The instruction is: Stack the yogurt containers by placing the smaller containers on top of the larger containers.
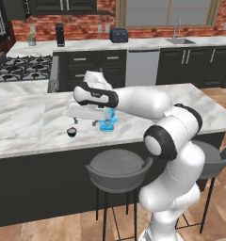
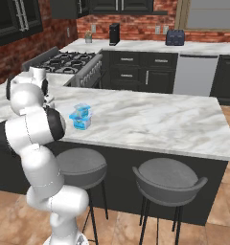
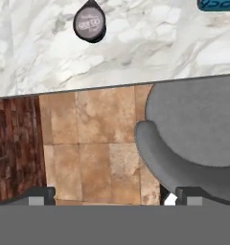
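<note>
The wide light-blue tub (image 1: 107,125) stands on the marble island counter (image 1: 35,117) near its front edge. In the right base view the medium clear-and-blue cup (image 2: 82,109) appears to sit on top of the tub (image 2: 81,123). The tiny dark round cup (image 1: 71,132) with a pale top stands alone on the counter, left of the tub. My gripper (image 1: 85,122) hangs open above the counter between the two, holding nothing. In the hand view the open gripper (image 3: 114,196) looks past the counter edge, with the tiny cup (image 3: 89,22) at the top and a corner of the tub (image 3: 217,4) at top right.
Two grey bar stools (image 1: 119,168) (image 2: 167,179) stand along the island's front, one to the right of the gripper (image 3: 193,139). A gas stove (image 1: 20,68) lies at the far left. The back counter holds a toaster (image 1: 118,35) and a sink (image 1: 180,41).
</note>
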Tool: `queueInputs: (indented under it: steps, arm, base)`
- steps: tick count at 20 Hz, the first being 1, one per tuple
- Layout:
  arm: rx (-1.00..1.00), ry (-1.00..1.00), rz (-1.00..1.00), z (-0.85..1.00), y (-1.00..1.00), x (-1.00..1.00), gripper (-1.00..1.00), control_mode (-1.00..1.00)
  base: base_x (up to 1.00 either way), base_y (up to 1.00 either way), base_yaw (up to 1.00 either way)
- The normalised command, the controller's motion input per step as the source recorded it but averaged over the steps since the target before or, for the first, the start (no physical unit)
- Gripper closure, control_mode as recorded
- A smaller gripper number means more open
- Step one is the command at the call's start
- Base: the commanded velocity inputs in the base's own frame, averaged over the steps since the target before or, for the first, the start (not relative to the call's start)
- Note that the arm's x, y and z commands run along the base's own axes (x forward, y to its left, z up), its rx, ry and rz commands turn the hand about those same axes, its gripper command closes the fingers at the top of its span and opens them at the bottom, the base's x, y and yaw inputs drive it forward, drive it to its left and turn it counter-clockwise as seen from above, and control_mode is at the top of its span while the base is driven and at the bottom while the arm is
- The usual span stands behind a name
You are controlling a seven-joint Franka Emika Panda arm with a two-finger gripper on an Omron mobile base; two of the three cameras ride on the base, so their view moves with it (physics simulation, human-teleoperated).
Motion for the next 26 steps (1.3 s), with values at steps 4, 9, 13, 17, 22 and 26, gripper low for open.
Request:
queueInputs:
  steps: [4, 9, 13, 17, 22, 26]
  arm:
    - [-0.09, 0.1, -0.1, -0.28, 0.03, 0.24, -1.0, -1.0]
    - [-0.1, 0.1, -0.08, -0.29, 0.1, 0.16, -1.0, -1.0]
    - [-0.12, 0.05, -0.01, -0.24, 0.17, 0.16, -1.0, -1.0]
    - [-0.12, 0.01, 0.0, -0.24, 0.06, 0.04, -1.0, -1.0]
    - [-0.08, 0.0, 0.05, -0.25, 0.0, 0.0, -1.0, -1.0]
    - [-0.05, 0.0, 0.09, -0.22, 0.0, 0.0, -1.0, -1.0]
  base:
    - [0.0, 0.0, 0.0]
    - [0.0, 0.0, 0.0]
    - [0.0, 0.0, 0.0]
    - [0.0, 0.0, 0.0]
    - [0.0, 0.0, 0.0]
    - [0.0, 0.0, 0.0]
